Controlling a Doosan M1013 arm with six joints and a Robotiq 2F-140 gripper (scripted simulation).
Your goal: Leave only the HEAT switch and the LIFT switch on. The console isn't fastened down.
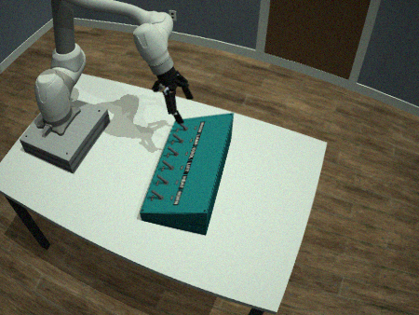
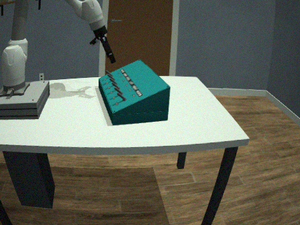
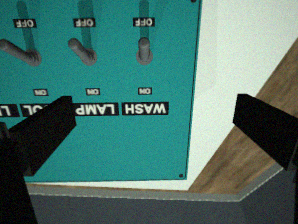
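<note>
Teal console (image 1: 200, 172) lies at an angle on the white table (image 1: 261, 242), seen from above, with the black gripper (image 1: 178, 104) poised over the end of its lever row nearest the grey arm base (image 1: 88, 140), fingers spread wide and holding nothing. From the side, the gripper (image 2: 108, 50) hangs just above the console's (image 2: 147, 96) far upper corner. At the wrist, the WASH switch (image 3: 144, 51) stands between ON and OFF, beside the LAMP switch (image 3: 82, 51); both fingertips flank that panel corner.
</note>
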